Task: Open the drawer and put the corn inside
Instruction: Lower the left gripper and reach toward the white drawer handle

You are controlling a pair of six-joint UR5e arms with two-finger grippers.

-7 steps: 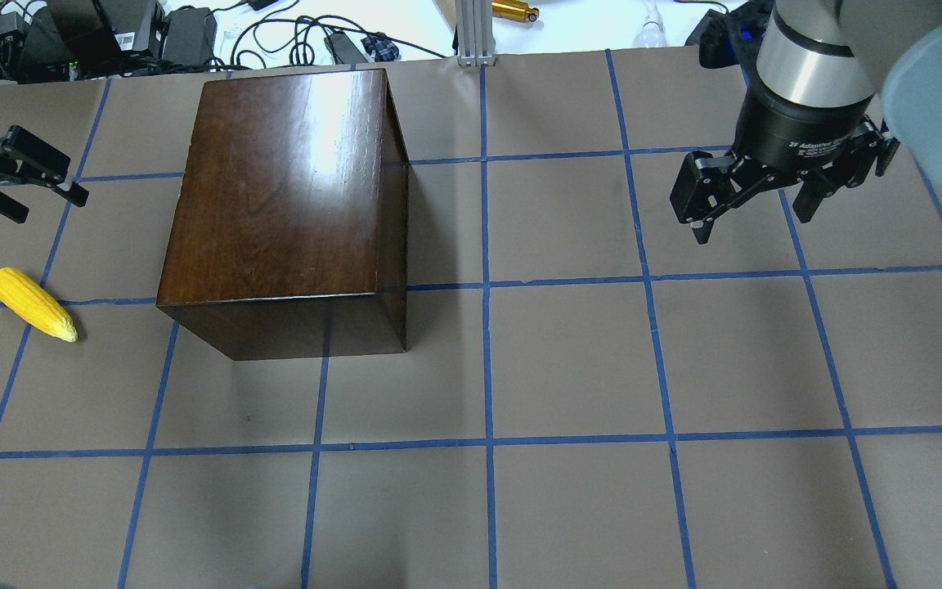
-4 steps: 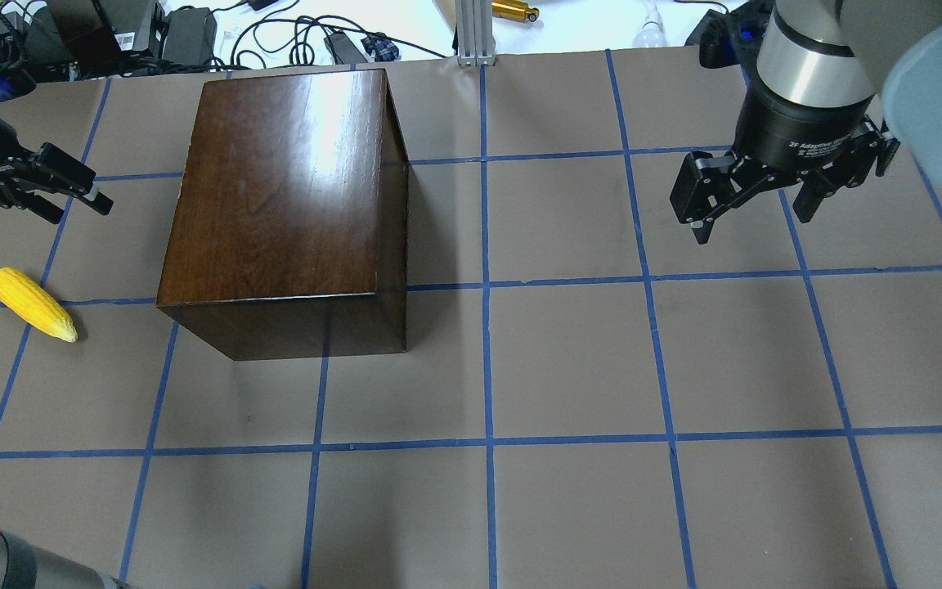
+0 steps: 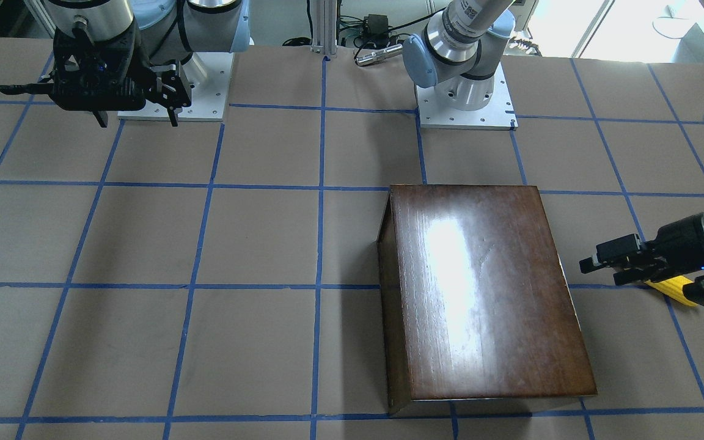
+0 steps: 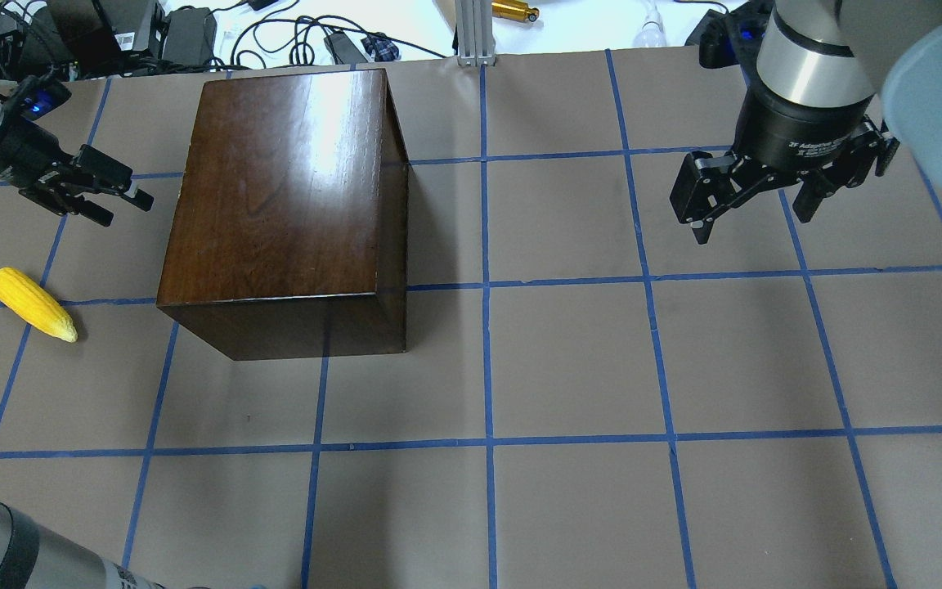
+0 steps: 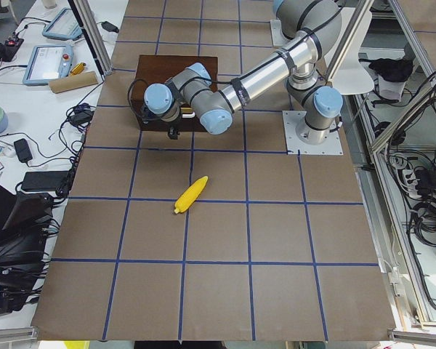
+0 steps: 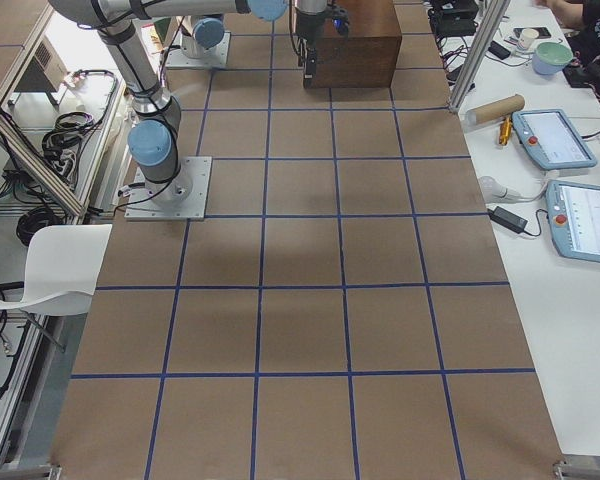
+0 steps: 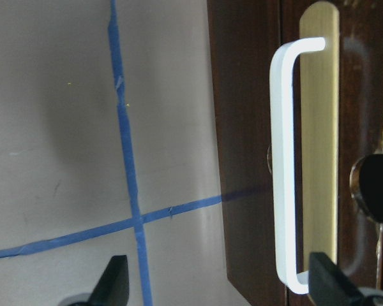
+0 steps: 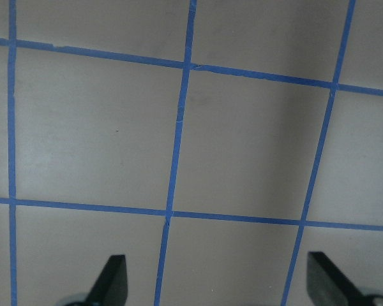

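Corn (image 4: pixel 32 304) hasn't moved: lies flat on desk (image 4: pixel 569 368) at mid-left of overhead frame, pointed tip twd lower right. Bright yellow, bumpy kernels, apart from the box (image 4: pixel 283 188). Just above it, left tool (image 4: pixel 123 206) has slid in from the left edge twd box's left face, fingers released & spread. Wrist view: pale handle (image 7: pixel 284 166) at right, on dark glossy drawer (image 7: pixel 360 83) front. Drawer shut, so prob lining up for the pull. Right tool (image 4: pixel 753 221), upper right, released, hasn't budged.

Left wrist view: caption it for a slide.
Open left gripper faces the handle of the shut drawer, not yet gripping it.
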